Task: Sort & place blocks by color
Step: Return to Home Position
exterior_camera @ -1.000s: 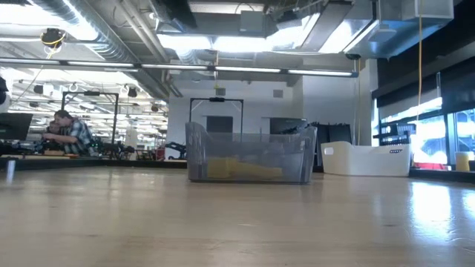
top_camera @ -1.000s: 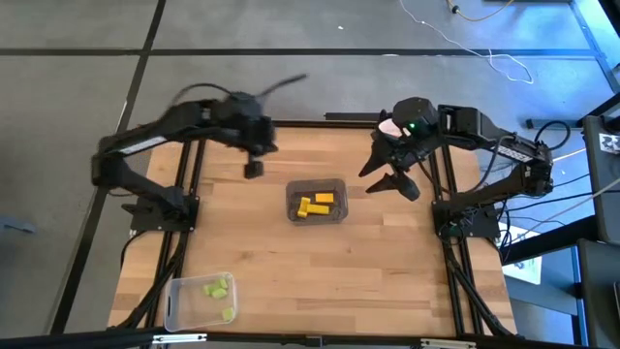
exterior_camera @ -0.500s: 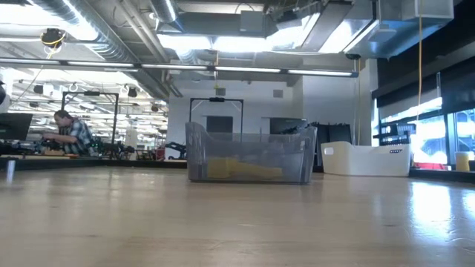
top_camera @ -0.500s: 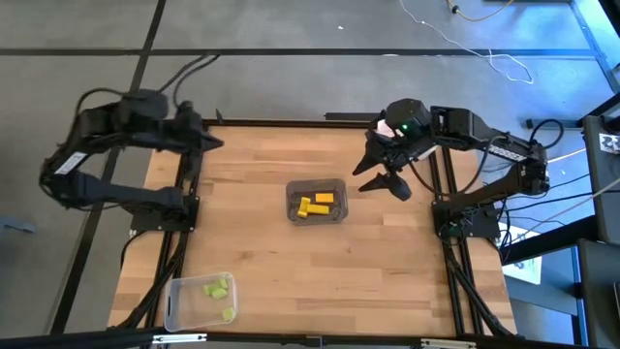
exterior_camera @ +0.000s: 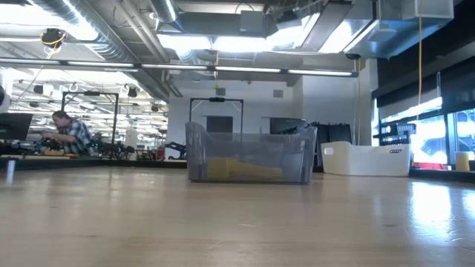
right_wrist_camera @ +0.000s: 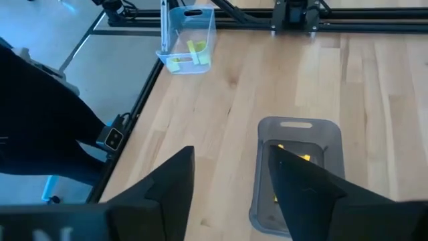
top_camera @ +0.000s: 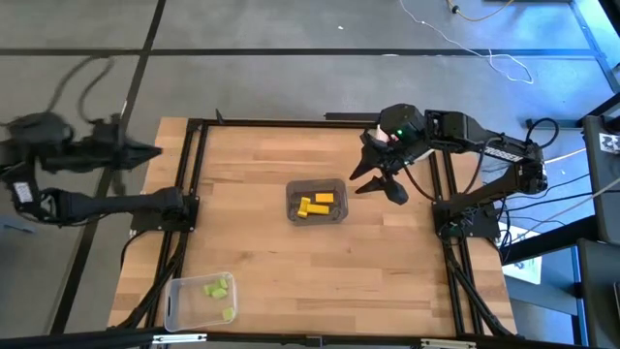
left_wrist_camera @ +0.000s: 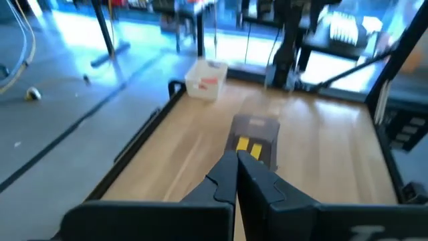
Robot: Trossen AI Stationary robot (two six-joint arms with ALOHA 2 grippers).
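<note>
The left gripper (top_camera: 143,152) is hanging out past the table's (top_camera: 252,252) left edge, over the floor, with its two fingers pressed together and holding nothing. The right gripper (top_camera: 380,189) is hovering above the far right part of the table, just right of the grey bin (top_camera: 316,183), with its fingers about half open and empty. The yellow blocks (top_camera: 316,203) are lying together inside that grey bin, which is sitting near the middle of the table. The light green blocks (top_camera: 219,289) are lying in the clear bin (top_camera: 174,308) at the near left corner, well apart from the grey one. A white bin (exterior_camera: 364,159) is standing at the far right, beyond the grey bin; something red is showing inside it in the left wrist view, too blurred to make out further. In the room behind, a person (exterior_camera: 72,134) is bending over a bench at the far left.
</note>
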